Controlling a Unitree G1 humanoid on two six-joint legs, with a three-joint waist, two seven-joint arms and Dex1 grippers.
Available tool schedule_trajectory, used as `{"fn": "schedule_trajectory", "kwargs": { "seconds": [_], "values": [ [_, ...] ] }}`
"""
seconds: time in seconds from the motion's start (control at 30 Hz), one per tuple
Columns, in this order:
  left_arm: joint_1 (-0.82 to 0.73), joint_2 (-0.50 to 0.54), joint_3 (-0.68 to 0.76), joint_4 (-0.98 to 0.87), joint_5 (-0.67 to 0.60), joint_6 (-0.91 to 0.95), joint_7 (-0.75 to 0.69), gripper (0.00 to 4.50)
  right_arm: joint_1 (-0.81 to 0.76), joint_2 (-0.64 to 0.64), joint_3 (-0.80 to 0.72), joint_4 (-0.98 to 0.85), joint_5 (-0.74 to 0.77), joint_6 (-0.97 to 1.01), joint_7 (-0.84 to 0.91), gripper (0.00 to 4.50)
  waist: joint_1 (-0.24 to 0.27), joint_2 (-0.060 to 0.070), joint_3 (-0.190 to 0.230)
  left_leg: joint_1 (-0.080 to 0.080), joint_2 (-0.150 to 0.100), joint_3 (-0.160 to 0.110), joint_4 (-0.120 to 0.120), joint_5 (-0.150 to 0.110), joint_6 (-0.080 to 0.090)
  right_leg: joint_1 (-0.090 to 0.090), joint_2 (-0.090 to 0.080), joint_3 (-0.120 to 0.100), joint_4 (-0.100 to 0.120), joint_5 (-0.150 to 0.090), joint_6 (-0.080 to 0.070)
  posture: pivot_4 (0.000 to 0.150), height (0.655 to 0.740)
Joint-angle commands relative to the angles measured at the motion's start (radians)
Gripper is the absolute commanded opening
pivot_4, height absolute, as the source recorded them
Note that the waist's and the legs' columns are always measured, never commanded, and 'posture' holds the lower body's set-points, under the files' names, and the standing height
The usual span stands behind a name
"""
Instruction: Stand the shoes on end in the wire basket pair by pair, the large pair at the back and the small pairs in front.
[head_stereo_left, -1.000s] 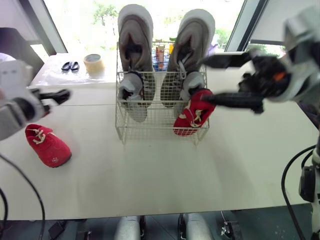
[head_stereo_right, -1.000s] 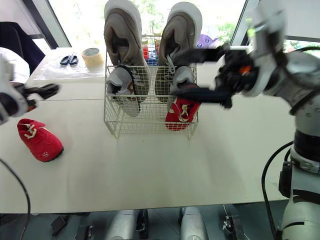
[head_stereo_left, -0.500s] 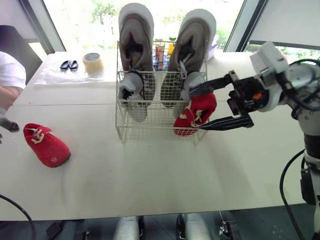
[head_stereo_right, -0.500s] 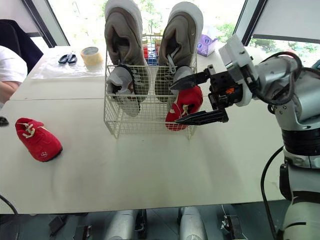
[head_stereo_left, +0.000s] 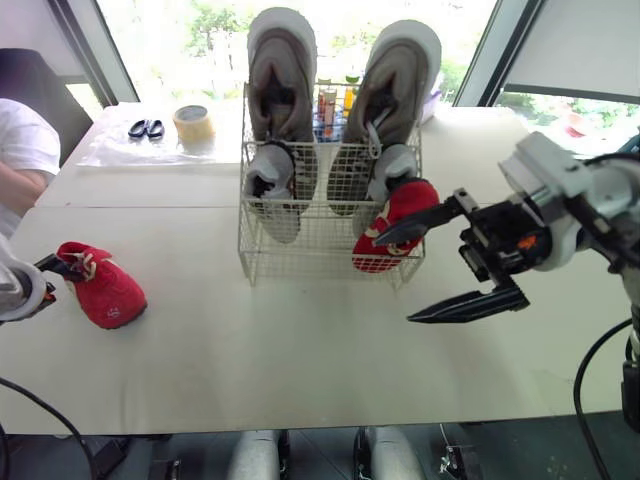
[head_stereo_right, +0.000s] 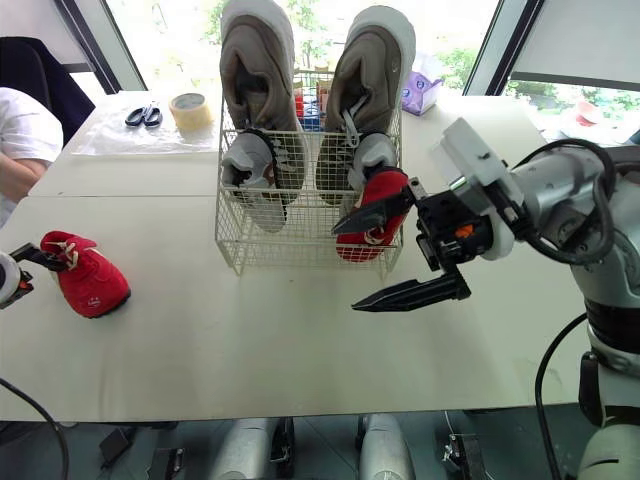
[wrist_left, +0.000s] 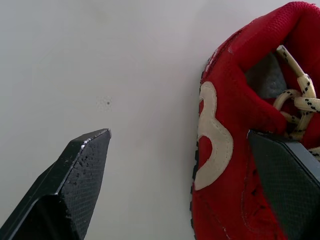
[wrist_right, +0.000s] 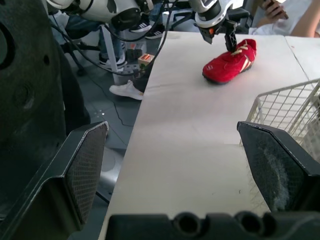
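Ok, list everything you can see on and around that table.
Wire basket: 1, white, mid-table
Large shoes: 2, grey-brown, on end at the basket's back
Small grey shoes: 2, in the basket, in front of the large ones
Stowed red shoe: 1, basket's front right corner
Loose red shoe: 1, on the table's left
Tape roll: 1, tan, far left
Scissors: 1, black, beside the tape
Bottles: count unclear, behind the basket
Tissue box: 1, purple, far right
Table: 1, white
Person: white sleeve, left edge
Left gripper: open at the loose shoe
Right gripper: open, right of the basket
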Motion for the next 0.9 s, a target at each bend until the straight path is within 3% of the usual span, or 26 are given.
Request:
{"fn": "schedule_trajectory", "kwargs": {
  "seconds": [0.03, 0.07, 0.37, 0.4, 0.63, 0.8, 0.9],
  "values": [
    [-0.045, -0.014, -0.023, 0.061, 0.038, 0.009, -0.033, 4.48, 0.016, -0.025, -0.034, -0.050, 0.010, -0.001, -0.031, 4.50, 0.006, 0.000, 0.000, 0.000, 0.000, 0.000, 0.000, 0.001, 0.001, 0.000, 0.000, 0.000, 0.000, 0.000, 0.000, 0.150, 0.6675],
    [-0.051, -0.019, -0.024, 0.077, 0.052, 0.014, -0.035, 4.48, 0.021, -0.028, -0.039, -0.056, 0.014, 0.001, -0.039, 4.50, 0.008, 0.000, 0.000, 0.000, 0.000, 0.000, 0.000, 0.001, 0.002, 0.001, 0.000, 0.000, 0.000, 0.000, 0.000, 0.150, 0.6675],
    [-0.090, -0.036, -0.021, 0.128, 0.136, 0.064, -0.094, 0.22, 0.019, -0.043, -0.042, -0.057, 0.031, 0.016, -0.088, 4.50, 0.000, 0.000, -0.001, 0.001, 0.001, 0.000, 0.001, 0.001, 0.002, 0.001, 0.005, 0.000, 0.001, 0.000, 0.001, 0.150, 0.6675],
    [-0.096, -0.031, -0.019, 0.127, 0.151, 0.071, -0.106, 0.04, 0.016, -0.043, -0.038, -0.051, 0.028, 0.014, -0.088, 4.50, 0.000, 0.000, -0.001, 0.001, 0.001, 0.000, 0.001, 0.001, 0.002, 0.001, 0.005, 0.000, 0.001, 0.000, 0.001, 0.150, 0.6675],
    [-0.173, 0.019, 0.022, 0.014, 0.248, 0.056, -0.218, 0.04, -0.010, -0.048, -0.002, 0.013, -0.022, -0.016, -0.051, 4.50, 0.004, -0.001, -0.001, 0.001, 0.002, 0.000, 0.002, 0.001, 0.002, 0.001, 0.008, 0.000, 0.001, 0.000, 0.001, 0.150, 0.6675],
    [-0.269, -0.012, 0.027, -0.230, 0.241, 0.021, -0.319, 0.04, -0.053, -0.037, 0.036, 0.082, -0.076, -0.052, -0.007, 4.50, 0.007, -0.003, -0.001, -0.001, 0.003, -0.001, 0.003, 0.001, 0.002, 0.002, 0.008, 0.000, 0.000, 0.000, 0.001, 0.150, 0.6675],
    [-0.287, -0.048, 0.028, -0.430, 0.366, -0.093, -0.450, 0.04, -0.075, -0.036, 0.054, 0.122, -0.112, -0.079, 0.017, 4.50, 0.005, -0.003, -0.001, -0.001, 0.002, 0.000, 0.003, 0.001, 0.002, 0.002, 0.007, 0.000, -0.001, 0.000, 0.001, 0.150, 0.6675]
  ]
}}
